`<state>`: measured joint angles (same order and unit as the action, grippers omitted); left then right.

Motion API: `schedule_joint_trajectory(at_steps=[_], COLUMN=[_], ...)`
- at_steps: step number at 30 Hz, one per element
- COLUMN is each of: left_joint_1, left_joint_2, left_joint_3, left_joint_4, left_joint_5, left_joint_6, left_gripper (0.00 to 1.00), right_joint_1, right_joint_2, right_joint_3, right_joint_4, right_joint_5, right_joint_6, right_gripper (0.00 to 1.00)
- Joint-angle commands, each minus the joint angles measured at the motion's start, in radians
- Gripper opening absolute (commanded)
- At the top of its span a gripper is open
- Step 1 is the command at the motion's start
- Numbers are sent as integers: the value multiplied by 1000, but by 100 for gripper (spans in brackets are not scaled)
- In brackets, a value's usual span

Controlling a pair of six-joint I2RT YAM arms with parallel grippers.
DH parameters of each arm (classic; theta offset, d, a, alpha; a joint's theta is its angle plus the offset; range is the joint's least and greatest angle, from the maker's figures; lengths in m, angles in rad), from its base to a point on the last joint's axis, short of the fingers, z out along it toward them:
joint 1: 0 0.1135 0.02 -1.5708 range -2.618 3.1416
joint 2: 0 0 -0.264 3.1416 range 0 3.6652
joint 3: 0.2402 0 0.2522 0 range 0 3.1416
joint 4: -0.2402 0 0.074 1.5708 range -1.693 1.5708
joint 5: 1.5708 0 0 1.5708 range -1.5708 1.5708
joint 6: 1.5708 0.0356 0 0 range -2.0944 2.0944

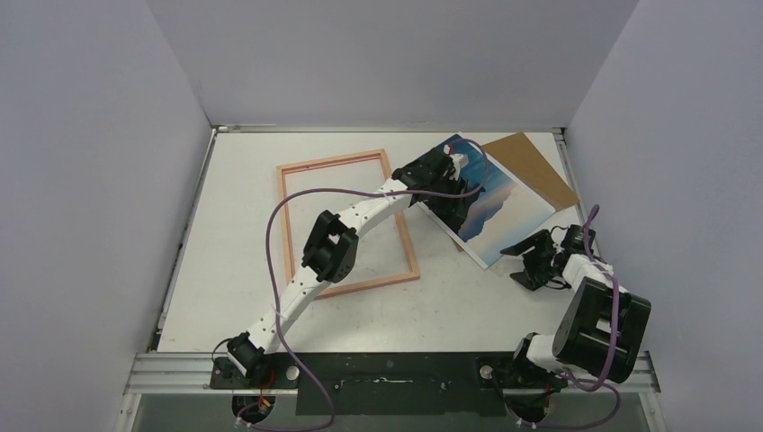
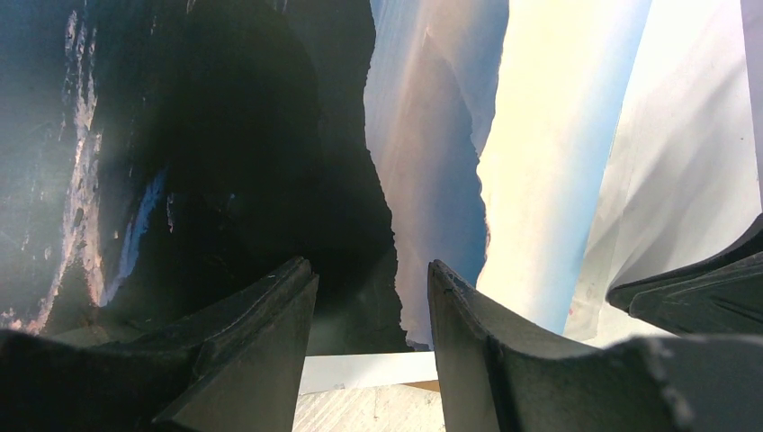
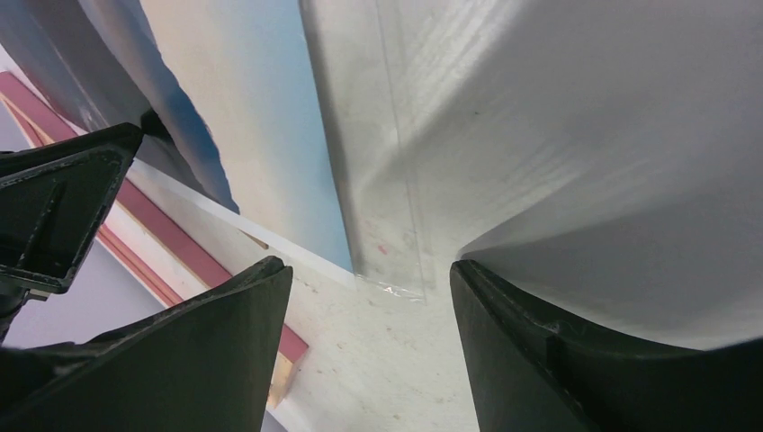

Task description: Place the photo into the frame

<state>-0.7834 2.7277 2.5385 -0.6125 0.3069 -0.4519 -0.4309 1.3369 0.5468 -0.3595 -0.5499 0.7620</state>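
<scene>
the photo: lies face up and askew on the right half of the table, just beside the frame and outside it; rests partly on a brown board, with the board's far corner jutting out past the print's upper right edge. the frame: lies flat left of centre, pinkish, with bare table inside its opening. the left arm: reaches slantwise from the near left corner over the frame's right rail and hides a stretch of it; carries a purple cable arcing above the frame's left rail. from above, blocks the photo's dark left part with its wrist, so no telling the fingers' state in that view. the left gripper, in its own wrist view: hangs close over the dark cliffs and pale sky with fingers apart, clamped on nothing, the print's white border and a strip of pale grainy surface showing in the gap. the right gripper: sits low by the photo's near right corner, well apart from the frame, fingers spread and empty. in both wrist views: shows a clear sheet, its edge and corner lying along the photo's pale blue side, not made out from above; cannot tell whether over or under the print. the right one also catches the frame's pink rail beyond the photo and the black left gripper at the left edge.
</scene>
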Motion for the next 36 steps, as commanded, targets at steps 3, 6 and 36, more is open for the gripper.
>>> schedule_joint_trajectory(at_steps=[3, 6, 36], left_joint_1=[24, 25, 39], left_joint_2=[101, 105, 132], left_joint_3=[-38, -38, -23], left_joint_4=[-165, -168, -184], left_joint_5=[-68, -66, -51], left_joint_6=[22, 21, 14], left_gripper=[49, 49, 49], right_joint_1=[34, 46, 59], right_joint_2=[131, 133, 2], right_joint_3=[-48, -54, -221], right_joint_4=[16, 51, 708], right_joint_5=[140, 118, -262], right_joint_6=[-14, -1, 234], right_gripper=[70, 72, 59])
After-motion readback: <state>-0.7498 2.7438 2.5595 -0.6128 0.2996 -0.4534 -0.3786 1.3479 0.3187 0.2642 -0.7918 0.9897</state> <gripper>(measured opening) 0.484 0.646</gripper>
